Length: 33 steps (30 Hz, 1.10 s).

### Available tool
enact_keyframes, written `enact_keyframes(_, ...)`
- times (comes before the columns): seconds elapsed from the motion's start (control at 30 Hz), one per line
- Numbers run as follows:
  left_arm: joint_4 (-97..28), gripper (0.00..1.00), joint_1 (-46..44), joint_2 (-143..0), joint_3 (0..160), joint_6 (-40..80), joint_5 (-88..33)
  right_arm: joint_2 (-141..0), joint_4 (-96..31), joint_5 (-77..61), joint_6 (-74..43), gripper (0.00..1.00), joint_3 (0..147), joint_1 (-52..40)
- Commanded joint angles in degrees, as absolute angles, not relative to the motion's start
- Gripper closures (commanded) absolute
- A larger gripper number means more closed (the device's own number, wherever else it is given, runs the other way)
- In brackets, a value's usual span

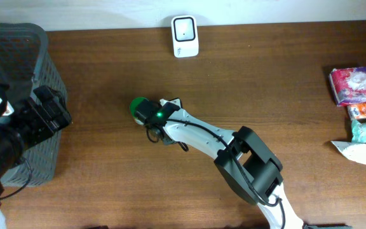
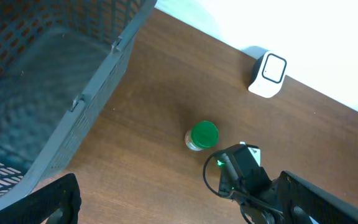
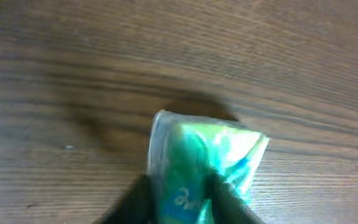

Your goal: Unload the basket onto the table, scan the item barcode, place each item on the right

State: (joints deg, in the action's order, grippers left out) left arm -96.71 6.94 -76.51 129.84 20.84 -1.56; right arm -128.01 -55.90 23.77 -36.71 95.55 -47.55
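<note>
The item is a small green and white packet (image 3: pixel 197 162). It sits between the two dark fingers of my right gripper (image 3: pixel 182 196), just above the wooden table. From overhead it is hidden by the right gripper (image 1: pixel 165 111), mid-table beside a green-lidded jar (image 1: pixel 138 108). The white scanner (image 1: pixel 185 36) stands at the table's back edge, apart from the packet. My left gripper (image 2: pixel 179 214) is wide open at the left, beside the basket, with nothing between its fingers. No barcode shows.
A grey mesh basket (image 1: pixel 24 57) fills the left end, under my left arm. Several snack packets (image 1: pixel 356 86) lie at the far right edge. The green-lidded jar (image 2: pixel 202 135) stands upright just left of the right gripper.
</note>
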Motion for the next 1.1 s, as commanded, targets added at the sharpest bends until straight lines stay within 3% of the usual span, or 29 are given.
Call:
enact_keyframes(0.0,-96.7,0.01,7.3,-76.5,129.8,21.4,-2.0,-130.8,-56.6,21.5,-38.0,0.96,95.3,-47.2)
enact_keyframes(0.13,-96.7,0.01,7.3,-76.5,129.8,21.4,-2.0,-129.4,-64.5,16.4,-37.7,0.96,104.1,-45.6)
enact_keyframes(0.3,-96.7,0.01,7.3,-76.5,129.8,21.4,-2.0,-127.7,-66.2,-20.7,-19.8,0.96,112.3,-34.3)
enact_keyframes(0.57,-96.7,0.01,7.3,-76.5,129.8,21.4,-2.0,-127.8,-55.2,-57.1,-6.2,0.96,93.3,-16.3)
enact_keyframes(0.63,-96.7,0.01,7.3,-76.5,129.8,21.4,-2.0,-127.8,-51.2,-58.8,-6.2,0.96,88.4,-12.6)
enact_keyframes(0.77,-96.7,0.01,7.3,-76.5,129.8,21.4,-2.0,-127.0,-56.5,-48.0,-6.2,0.81,89.8,-6.1)
enact_keyframes(0.87,-96.7,0.01,7.3,-76.5,129.8,21.4,-2.0,-126.0,-68.8,-35.0,-5.2,0.69,98.1,-2.2)
enact_keyframes(0.93,-96.7,0.01,7.3,-76.5,129.8,21.4,-2.0,-125.8,-76.2,-34.9,0.1,0.53,103.5,-2.5)
enact_keyframes(1.03,-96.7,0.01,7.3,-76.5,129.8,21.4,-2.0,-125.8,-80.5,-34.6,5.5,0.09,106.2,-4.9)
enact_keyframes(1.07,-96.7,0.01,7.3,-76.5,129.8,21.4,-2.0,-126.0,-80.1,-32.9,6.0,0.04,106.1,-5.8)
